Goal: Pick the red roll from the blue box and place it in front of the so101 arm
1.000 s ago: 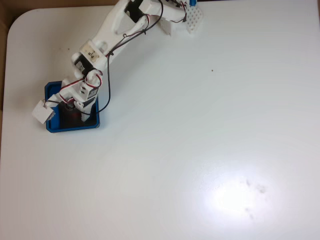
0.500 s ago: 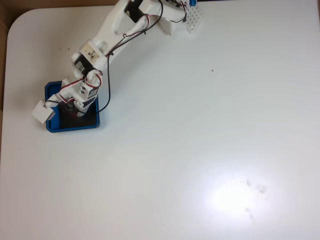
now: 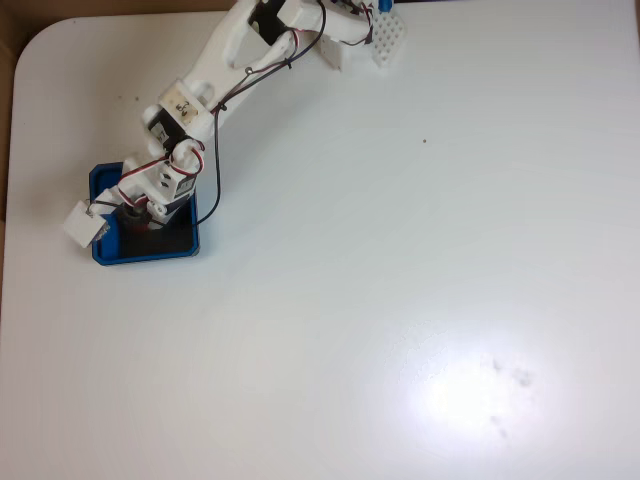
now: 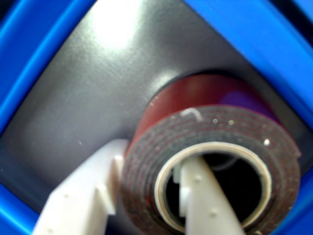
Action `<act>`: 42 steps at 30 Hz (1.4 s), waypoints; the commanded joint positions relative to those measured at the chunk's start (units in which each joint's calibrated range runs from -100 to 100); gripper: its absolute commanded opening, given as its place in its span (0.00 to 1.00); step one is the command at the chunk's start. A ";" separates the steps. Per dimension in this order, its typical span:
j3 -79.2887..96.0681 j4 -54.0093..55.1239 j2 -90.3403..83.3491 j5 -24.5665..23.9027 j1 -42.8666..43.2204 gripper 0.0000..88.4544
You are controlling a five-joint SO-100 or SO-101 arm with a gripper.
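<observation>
Red roll [image 4: 210, 147]: light, stiff ring, is being pinched through its wall by the gripper [image 4: 146, 196], one finger inside the core, one outside.

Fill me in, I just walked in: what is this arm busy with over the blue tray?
The so101 arm reaches down into the blue box at the table's left in the fixed view. The wrist view shows its gripper straddling the wall of the red roll: one finger inside the hollow core, the other outside. The roll sits on the box's dark floor; whether the jaws have closed fully is unclear.
</observation>
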State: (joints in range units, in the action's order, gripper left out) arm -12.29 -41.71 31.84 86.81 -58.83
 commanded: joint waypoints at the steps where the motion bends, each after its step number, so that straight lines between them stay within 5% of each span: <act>1: -2.54 0.95 -9.01 -0.13 -0.23 0.01; 12: 9.50 0.95 -31.59 0.40 2.80 0.01; 23: 42.12 0.95 -61.19 0.40 33.28 0.01; 31: 53.26 0.95 -61.44 0.40 51.85 0.01; 42: 61.25 0.95 -53.74 0.40 54.00 0.01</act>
State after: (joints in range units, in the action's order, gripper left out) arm 48.70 -41.71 -24.13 86.81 -4.90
